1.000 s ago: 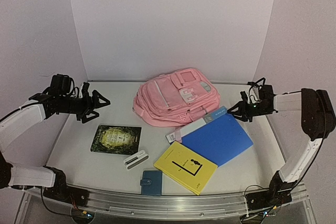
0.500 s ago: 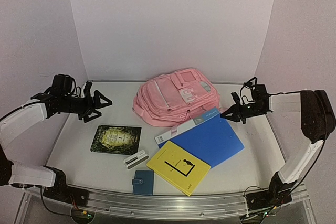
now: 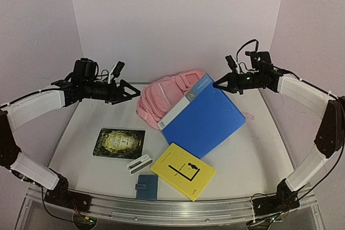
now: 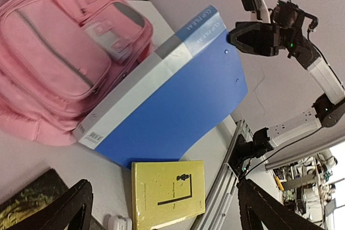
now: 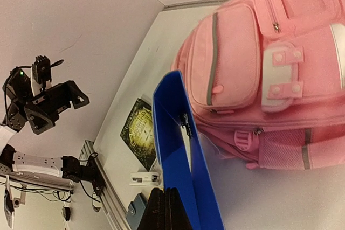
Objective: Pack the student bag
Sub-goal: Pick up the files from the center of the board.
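The pink student bag (image 3: 159, 98) lies at the back middle of the table, front pockets up; it also shows in the left wrist view (image 4: 59, 57) and the right wrist view (image 5: 269, 74). My right gripper (image 3: 221, 85) is shut on the top corner of a blue clip folder (image 3: 202, 117) with a white spine. It holds the folder tilted up, the lower edge down near the table, in front of the bag's right half. The folder's covers gape slightly (image 5: 180, 149). My left gripper (image 3: 129, 91) is open and empty in the air, just left of the bag.
A yellow book (image 3: 183, 171) lies at the front middle, partly over the folder's lower edge. A dark green book (image 3: 119, 143), a small white device (image 3: 139, 164) and a blue wallet (image 3: 145, 187) lie at the front left. A metal rail (image 3: 172, 208) edges the front.
My right gripper has risen and swung left, lifting the blue folder from flat on the table to a steep tilt against the bag. My left gripper has moved up and right toward the bag.
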